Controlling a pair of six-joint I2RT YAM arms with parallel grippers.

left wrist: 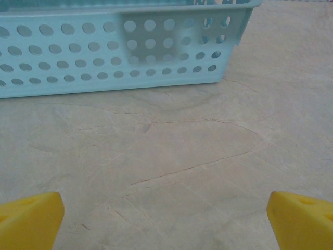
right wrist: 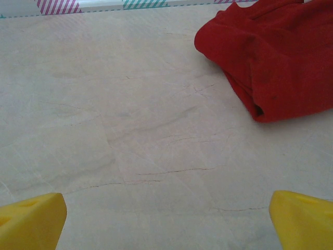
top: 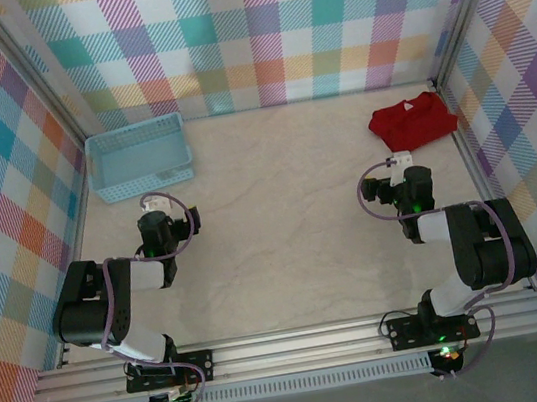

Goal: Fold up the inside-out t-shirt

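The red t-shirt [top: 413, 120] lies crumpled in a heap at the far right of the table, close to the right wall; the right wrist view has it at the upper right [right wrist: 270, 57]. A small white neck label shows. My right gripper [top: 400, 163] is a short way in front of the heap and apart from it, its yellow fingertips [right wrist: 31, 221] wide apart over bare table, open and holding nothing. My left gripper [top: 155, 207] stands open in front of the basket, its yellow fingertips [left wrist: 28, 219] spread with nothing between them.
A light-blue perforated basket [top: 138, 158] stands at the far left, its side wall [left wrist: 114, 52] just ahead of my left gripper. Plaid walls enclose the pale table [top: 281, 219] on three sides. An aluminium rail [top: 301, 348] runs along the near edge.
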